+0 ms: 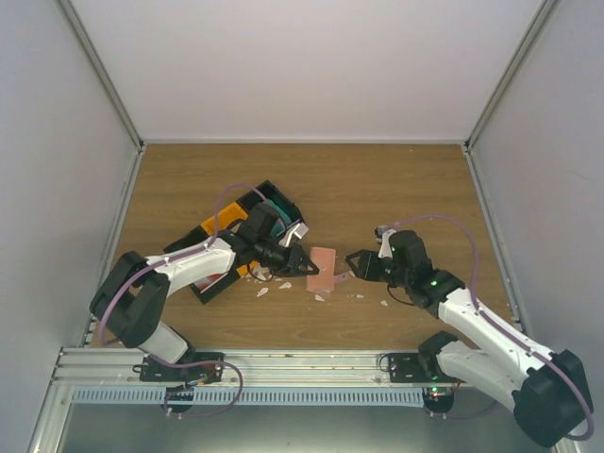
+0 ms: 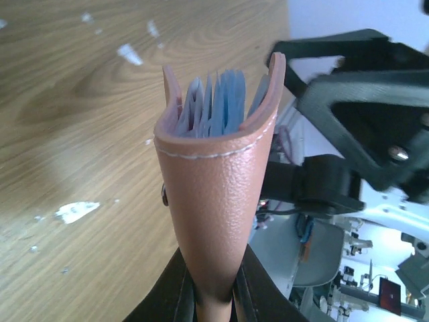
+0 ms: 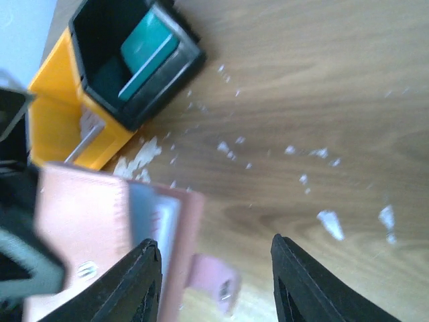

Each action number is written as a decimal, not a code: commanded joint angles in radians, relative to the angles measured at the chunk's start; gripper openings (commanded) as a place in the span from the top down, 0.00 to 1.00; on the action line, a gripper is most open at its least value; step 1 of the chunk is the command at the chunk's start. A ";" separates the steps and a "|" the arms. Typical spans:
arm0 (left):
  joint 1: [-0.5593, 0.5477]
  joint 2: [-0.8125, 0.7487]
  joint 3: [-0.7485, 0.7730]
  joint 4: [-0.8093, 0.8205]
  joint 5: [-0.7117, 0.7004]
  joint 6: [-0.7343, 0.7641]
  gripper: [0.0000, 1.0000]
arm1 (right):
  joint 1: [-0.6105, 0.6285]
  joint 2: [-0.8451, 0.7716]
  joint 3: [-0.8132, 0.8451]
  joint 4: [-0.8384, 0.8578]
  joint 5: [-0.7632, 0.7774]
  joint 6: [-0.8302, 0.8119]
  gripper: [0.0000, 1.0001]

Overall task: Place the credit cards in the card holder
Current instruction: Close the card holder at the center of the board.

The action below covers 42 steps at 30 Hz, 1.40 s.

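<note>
Card holder (image 1: 323, 267) near table (image 1: 396, 189) centre, clamped at its base by the left gripper (image 1: 302, 263), its bluish sleeves (image 2: 224, 100) too blurred to read; right gripper (image 1: 352, 262) at its 3 o'clock, jaws half apart, empty; teal card (image 3: 144, 50) at 10 o'clock, half hidden in a black bin (image 3: 171, 72).

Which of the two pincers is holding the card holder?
The left pincer: it is shut on the salmon-pink card holder. The right pincer stands open beside it, gripping nothing.

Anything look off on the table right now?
Yes: small white scraps are scattered over the wood around the card holder, mostly on its near side, like torn debris. Nothing else stands out.
</note>
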State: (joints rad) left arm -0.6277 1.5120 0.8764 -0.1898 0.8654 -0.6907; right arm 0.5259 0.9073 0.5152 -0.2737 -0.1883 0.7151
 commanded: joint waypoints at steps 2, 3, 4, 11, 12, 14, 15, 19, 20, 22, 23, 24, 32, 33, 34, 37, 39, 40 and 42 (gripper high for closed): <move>-0.022 0.060 -0.025 0.072 -0.041 0.024 1.00 | -0.002 0.045 -0.047 0.008 -0.208 0.041 0.56; -0.023 0.065 -0.024 0.073 -0.042 0.028 1.00 | -0.001 0.055 -0.051 -0.001 -0.201 0.041 0.57; -0.024 0.071 -0.025 0.073 -0.044 0.032 1.00 | -0.002 0.066 -0.053 -0.009 -0.189 0.041 0.58; -0.031 0.095 -0.028 0.088 -0.035 0.036 1.00 | -0.001 0.148 -0.084 0.026 -0.214 0.038 0.66; -0.032 0.097 -0.028 0.090 -0.034 0.036 1.00 | -0.001 0.160 -0.089 0.040 -0.222 0.038 0.66; -0.032 0.099 -0.028 0.091 -0.030 0.038 1.00 | -0.001 0.184 -0.094 0.058 -0.227 0.040 0.67; -0.032 0.099 -0.027 0.091 -0.029 0.038 1.00 | -0.001 0.194 -0.098 0.070 -0.229 0.043 0.69; -0.031 0.103 -0.028 0.094 -0.027 0.036 1.00 | -0.002 0.219 -0.113 0.117 -0.250 0.068 0.86; -0.033 0.102 -0.029 0.097 -0.026 0.036 1.00 | -0.001 0.215 -0.119 0.136 -0.258 0.077 0.88; -0.033 0.102 -0.034 0.100 -0.026 0.032 1.00 | -0.001 0.208 -0.128 0.156 -0.259 0.088 0.91; -0.035 0.102 -0.036 0.103 -0.024 0.028 1.00 | -0.002 0.206 -0.129 0.158 -0.250 0.090 0.91; -0.035 0.102 -0.039 0.106 -0.023 0.026 1.00 | -0.001 0.205 -0.129 0.158 -0.246 0.090 0.91; -0.038 0.102 -0.043 0.099 -0.025 0.028 1.00 | -0.002 0.201 -0.137 0.146 -0.213 0.096 0.85; -0.038 0.102 -0.044 0.097 -0.027 0.029 1.00 | -0.002 0.197 -0.138 0.142 -0.209 0.096 0.84; -0.038 0.102 -0.045 0.097 -0.028 0.028 1.00 | -0.002 0.196 -0.138 0.138 -0.206 0.096 0.84; -0.038 0.102 -0.047 0.098 -0.028 0.027 1.00 | -0.001 0.191 -0.139 0.138 -0.203 0.095 0.88; -0.039 0.100 -0.049 0.099 -0.027 0.025 1.00 | -0.002 0.192 -0.140 0.145 -0.213 0.091 0.94; -0.039 0.100 -0.050 0.101 -0.027 0.024 1.00 | -0.002 0.192 -0.140 0.147 -0.217 0.090 0.96; -0.040 0.102 -0.051 0.101 -0.028 0.024 1.00 | -0.002 0.190 -0.139 0.148 -0.219 0.089 0.99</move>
State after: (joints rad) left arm -0.6579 1.6081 0.8341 -0.1394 0.8246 -0.6701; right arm 0.5262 1.1114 0.3885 -0.1467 -0.4088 0.8059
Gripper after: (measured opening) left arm 0.107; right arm 0.031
